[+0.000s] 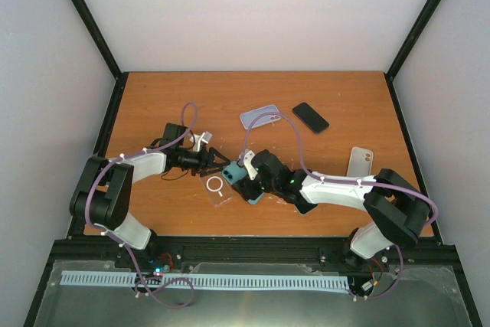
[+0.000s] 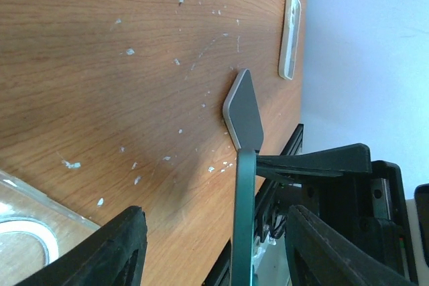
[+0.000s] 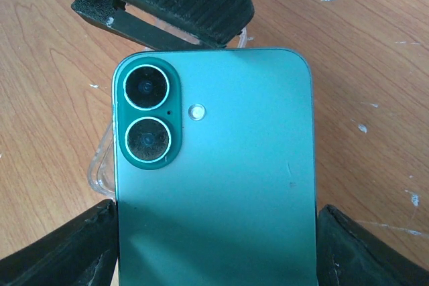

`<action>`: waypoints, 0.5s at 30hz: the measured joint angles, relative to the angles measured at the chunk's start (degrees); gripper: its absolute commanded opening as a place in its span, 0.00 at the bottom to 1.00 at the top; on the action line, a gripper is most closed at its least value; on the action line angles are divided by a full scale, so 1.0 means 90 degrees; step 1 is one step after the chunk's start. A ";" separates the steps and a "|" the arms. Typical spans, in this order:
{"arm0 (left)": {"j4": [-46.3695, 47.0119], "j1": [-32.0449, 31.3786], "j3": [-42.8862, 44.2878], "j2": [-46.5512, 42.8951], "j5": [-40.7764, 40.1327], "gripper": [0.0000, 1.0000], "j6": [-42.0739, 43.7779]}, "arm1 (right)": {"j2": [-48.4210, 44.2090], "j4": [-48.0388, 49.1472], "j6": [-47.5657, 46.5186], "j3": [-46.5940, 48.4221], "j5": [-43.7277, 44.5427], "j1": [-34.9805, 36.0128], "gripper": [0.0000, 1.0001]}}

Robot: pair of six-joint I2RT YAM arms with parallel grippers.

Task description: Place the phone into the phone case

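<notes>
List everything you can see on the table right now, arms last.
green phone: 1, teal green, table centre, back up, the clear case's edge showing under it
clear case: 1, see-through with a white ring, just left of the green phone
pale case: 1, lilac, far middle
black phone: 2, black, one right of the pale case, the other partly under the right arm
white phone or case: 1, white, right side; cannot tell which
table: 1, brown wood
left gripper: 1, black, open around the green phone's camera end
right gripper: 1, black, shut on the green phone's sides
</notes>
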 measured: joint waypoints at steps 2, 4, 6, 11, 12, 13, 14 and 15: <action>0.0034 0.0000 0.0000 0.0000 0.0068 0.54 0.0000 | 0.0000 0.0000 -0.0022 0.0000 -0.0007 0.0005 0.55; 0.0053 -0.0002 0.0002 0.0000 0.0138 0.52 0.0002 | 0.0000 0.0000 -0.0039 0.0002 -0.0010 0.0015 0.55; 0.0053 -0.0007 0.0000 0.0002 0.0172 0.50 0.0000 | 0.0000 0.0000 -0.0041 0.0005 -0.0010 0.0024 0.55; 0.0032 -0.0036 0.0005 0.0036 0.0199 0.42 0.0024 | 0.0000 -0.0017 -0.0078 0.0097 -0.0017 0.0039 0.55; 0.0005 -0.0036 0.0015 0.0039 0.0197 0.41 0.0036 | 0.0000 -0.0022 -0.0087 0.0124 -0.0017 0.0041 0.55; -0.0017 -0.0036 0.0032 0.0041 0.0197 0.39 0.0044 | 0.0000 -0.0029 -0.0102 0.0165 -0.0017 0.0044 0.55; -0.0049 -0.0039 0.0056 0.0044 0.0197 0.36 0.0058 | 0.0000 -0.0041 -0.0109 0.0189 -0.0017 0.0044 0.55; -0.0073 -0.0039 0.0083 0.0041 0.0202 0.33 0.0080 | 0.0000 -0.0053 -0.0117 0.0216 -0.0015 0.0046 0.55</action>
